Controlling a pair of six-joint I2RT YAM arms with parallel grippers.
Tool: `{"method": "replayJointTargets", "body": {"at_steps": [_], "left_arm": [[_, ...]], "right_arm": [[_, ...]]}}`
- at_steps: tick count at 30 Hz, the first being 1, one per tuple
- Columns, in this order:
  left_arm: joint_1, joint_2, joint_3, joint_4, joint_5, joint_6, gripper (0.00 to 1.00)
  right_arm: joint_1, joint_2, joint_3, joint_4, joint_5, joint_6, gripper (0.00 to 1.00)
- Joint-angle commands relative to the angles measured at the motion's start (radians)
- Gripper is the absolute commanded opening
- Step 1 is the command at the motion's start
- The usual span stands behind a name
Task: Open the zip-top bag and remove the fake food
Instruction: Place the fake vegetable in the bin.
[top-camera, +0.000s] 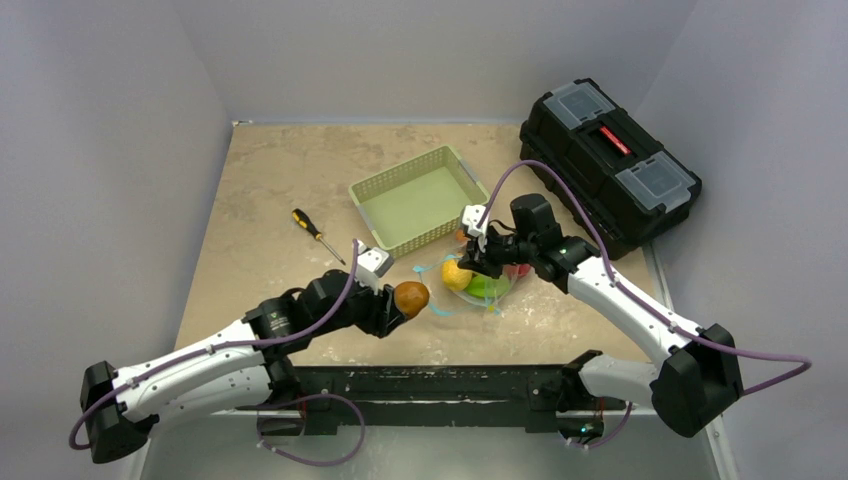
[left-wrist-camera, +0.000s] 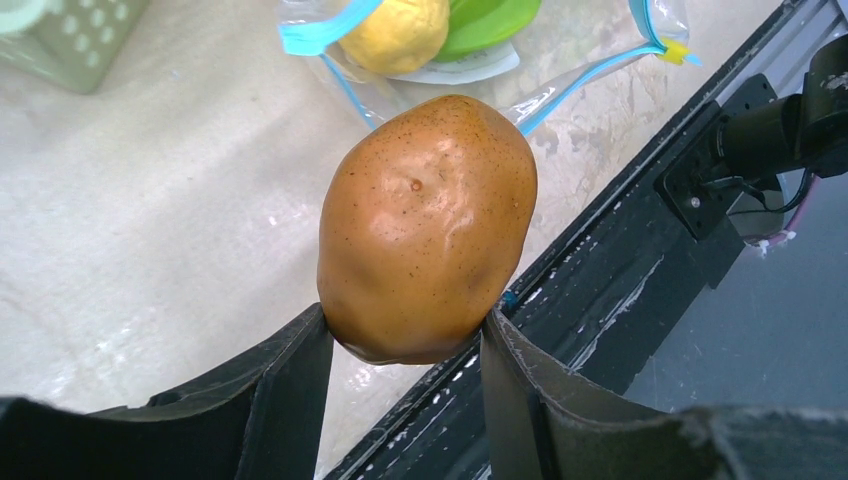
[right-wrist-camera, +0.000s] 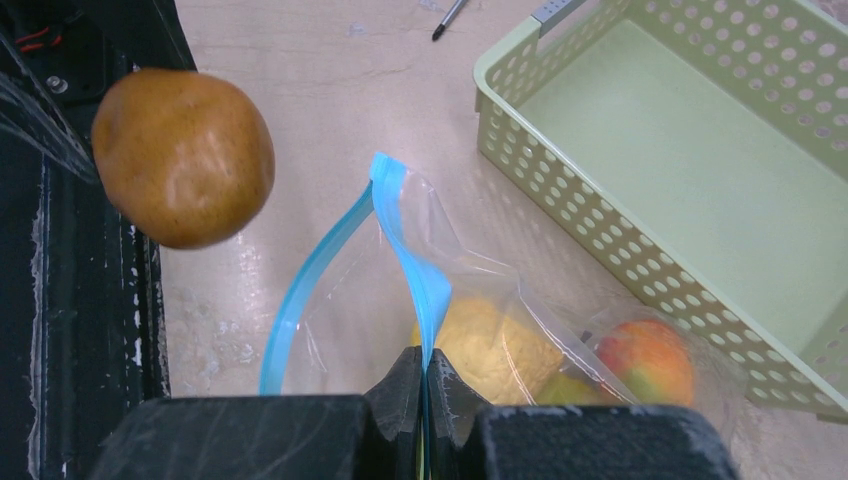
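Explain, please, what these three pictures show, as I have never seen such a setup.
Two white robot arms stand at a beige table. One picture looks down from above; the others come from a camera on each wrist. The left arm grips a glossy brown plastic potato in its jaws. The right arm has its jaws shut on the blue zipper strip of a clear plastic zip-top bag holding yellow, green and reddish fake food. Also there: a perforated green basket, a yellow-and-black-handled screwdriver, a black toolbox.
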Motion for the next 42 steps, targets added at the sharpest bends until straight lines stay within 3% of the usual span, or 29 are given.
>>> {"method": "replayJointTargets", "body": {"at_steps": [1,18,42], "left_arm": [[0.048,-0.077,0.078,-0.108,-0.032,0.062,0.00],[0.244,-0.058,0.195,-0.109,-0.026,0.135,0.00],[0.566,0.170,0.232,0.081,0.131,0.017,0.00]], "right_arm": [[-0.010,-0.019,-0.002,0.027,-0.017,-0.017,0.00],[-0.014,-0.018,-0.001,0.020,-0.024,-0.027,0.00],[-0.013,-0.016,-0.002,0.016,-0.025,-0.042,0.00]]}}
